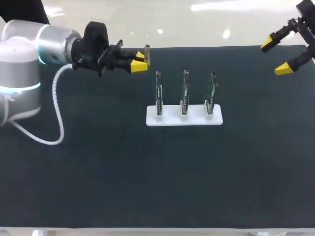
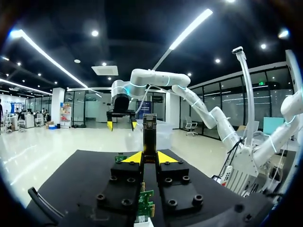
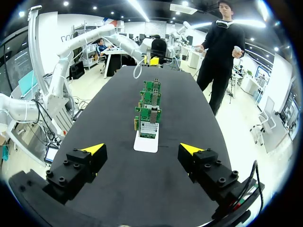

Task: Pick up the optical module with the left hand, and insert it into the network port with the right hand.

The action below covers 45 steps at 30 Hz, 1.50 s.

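Module point(image 2: 149, 135), small, stiff and probably light with slick metal sides, sits clamped in the left gripper point(image 1: 139, 63), held above the worktop point(image 1: 147, 172) near the boards point(image 1: 184, 91). Right gripper point(image 1: 276, 56) hangs wide open, well apart; it should pinch the module's free end squarely.

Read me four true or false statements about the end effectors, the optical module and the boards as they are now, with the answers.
1. The left end effector is shut on the optical module. True.
2. The right end effector grips a board. False: it is open and empty, off to the side of the boards.
3. Three circuit boards stand upright in the white stand. True.
4. The module already sits in a port. False: it is held clear of the boards.
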Available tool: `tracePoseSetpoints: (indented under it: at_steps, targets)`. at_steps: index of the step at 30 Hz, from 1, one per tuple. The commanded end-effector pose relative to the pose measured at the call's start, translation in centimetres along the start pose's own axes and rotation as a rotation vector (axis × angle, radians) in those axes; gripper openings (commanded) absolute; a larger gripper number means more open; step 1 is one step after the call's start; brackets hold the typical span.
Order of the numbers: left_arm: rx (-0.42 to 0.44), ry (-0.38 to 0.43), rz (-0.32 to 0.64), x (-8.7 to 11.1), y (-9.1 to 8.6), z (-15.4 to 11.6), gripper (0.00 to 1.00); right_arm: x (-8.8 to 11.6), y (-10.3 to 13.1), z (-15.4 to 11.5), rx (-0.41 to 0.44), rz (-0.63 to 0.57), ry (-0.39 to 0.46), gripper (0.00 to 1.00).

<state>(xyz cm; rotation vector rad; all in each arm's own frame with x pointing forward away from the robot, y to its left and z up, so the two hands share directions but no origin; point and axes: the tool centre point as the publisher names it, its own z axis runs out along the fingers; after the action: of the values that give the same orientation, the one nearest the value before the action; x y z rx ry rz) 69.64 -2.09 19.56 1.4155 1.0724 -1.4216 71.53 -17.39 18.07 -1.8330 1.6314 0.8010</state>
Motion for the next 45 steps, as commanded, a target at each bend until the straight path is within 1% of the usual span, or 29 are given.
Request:
tracePoseSetpoints:
  at_steps: [1, 3, 6, 10, 13, 14, 16, 20, 25, 27, 29, 30, 31, 34, 45]
  targets:
    - [-0.541, 0.002, 0.0, -0.1, -0.6, 0.7, 0.0, 0.0, 0.0, 0.0, 0.0, 0.0, 0.0, 1.0]
    - [-0.562, 0.003, -0.003, -0.1, -0.4, 0.8, 0.0, 0.0, 0.0, 0.0, 0.0, 0.0, 0.0, 1.0]
    - [-0.552, 0.015, -0.023, -0.2, -0.2, 0.7, 0.0, 0.0, 0.0, 0.0, 0.0, 0.0, 0.0, 1.0]
    - [-0.58, -0.003, -0.014, -0.3, 0.3, 0.8, 0.0, 0.0, 0.0, 0.0, 0.0, 0.0, 0.0, 1.0]
    - [-0.552, 0.008, -0.038, -0.5, 0.4, 1.1, 0.0, 0.0, 0.0, 0.0, 0.0, 0.0, 0.0, 1.0]
    - [-0.529, 0.017, -0.052, -0.5, 0.4, 1.2, 0.0, 0.0, 0.0, 0.0, 0.0, 0.0, 0.0, 1.0]
    - [-0.514, 0.014, -0.051, -0.8, 0.4, 1.6, 0.0, 0.0, 0.0, 0.0, 0.0, 0.0, 0.0, 1.0]
    - [-0.449, 0.048, -0.036, -0.9, 0.3, 2.6, 0.0, 0.0, 0.0, 0.0, 0.0, 0.0, 0.0, 1.0]
    - [-0.424, 0.046, -0.007, -1.2, 0.8, 4.1, 0.0, 0.0, 0.0, 0.0, 0.0, 0.0, 0.0, 1.0]
    - [-0.417, 0.024, 0.002, -1.2, 0.9, 4.4, 0.0, 0.0, 0.0, 0.0, 0.0, 0.0, 0.0, 1.0]
    - [-0.413, 0.022, 0.003, -1.3, 1.1, 4.6, 0.0, 0.0, 0.0, 0.0, 0.0, 0.0, 0.0, 1.0]
    - [-0.396, 0.02, -0.008, -1.4, 1.3, 4.7, 0.0, 0.0, 0.0, 0.0, 0.0, 0.0, 0.0, 1.0]
    - [-0.388, 0.009, -0.004, -1.4, 1.5, 5.4, 0.0, 0.0, 0.0, 0.0, 0.0, 0.0, 0.0, 1.0]
    - [-0.372, 0.009, -0.009, -1.3, 1.5, 5.1, 0.0, 0.0, 0.0, 0.0, 0.0, 0.0, 0.0, 1.0]
    - [-0.332, 0.014, -0.01, -1.1, 1.9, 5.7, 0.0, 0.0, 0.0, 0.0, 0.0, 0.0, 0.0, 1.0]
